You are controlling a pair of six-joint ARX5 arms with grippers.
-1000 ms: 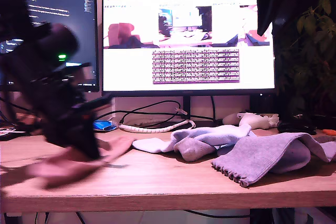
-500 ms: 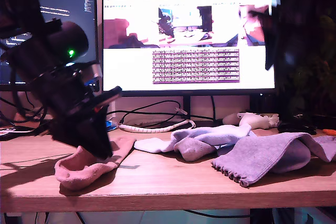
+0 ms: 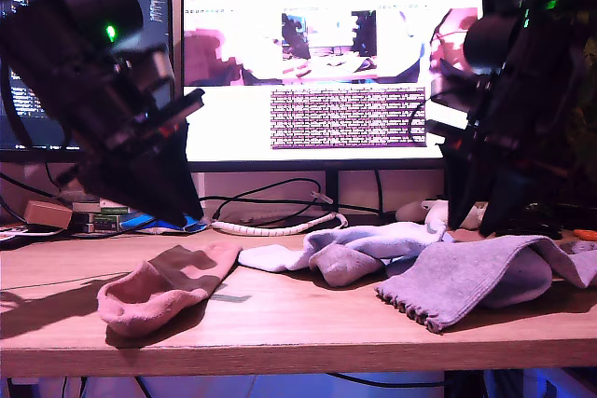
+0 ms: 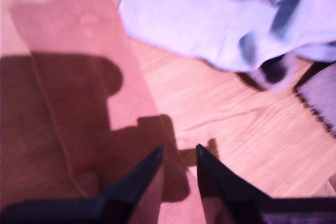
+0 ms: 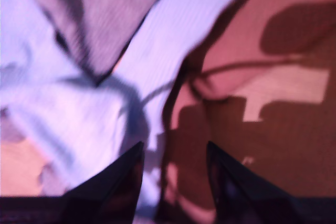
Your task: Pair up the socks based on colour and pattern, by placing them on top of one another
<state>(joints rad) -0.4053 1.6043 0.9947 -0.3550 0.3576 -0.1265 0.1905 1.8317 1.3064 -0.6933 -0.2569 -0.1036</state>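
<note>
Pink sock (image 3: 159, 288) lies flat on the wooden desk (image 3: 298, 323) at the exterior view's left, released and clear of my first gripper (image 4: 178, 153), which has risen off it since half a second ago, when its tip pressed down on the fabric. In the first wrist view the two dark fingers (image 4: 142, 174) stand slightly apart with nothing between them, above the pink sock (image 4: 79, 77) and near a white sock (image 4: 199, 35). That pale sock (image 3: 345, 251) rests at the middle of the desk in the exterior view, touching the pink one's far end on one side and a grey-lavender sock (image 3: 476, 277) with a frilly cuff on the other, at the exterior view's right. My second gripper (image 5: 173, 156) has dropped into the scene at the exterior view's right, where a second ago only a dark blur showed high up; it now hangs just behind the grey sock. Its fingers (image 5: 118, 174) are spread and empty over white fabric (image 5: 105, 108) and reddish-pink fabric (image 5: 100, 19). Behind the socks, a monitor (image 3: 334, 76) glows, with a coiled white cable (image 3: 275, 226) at its foot.
</note>
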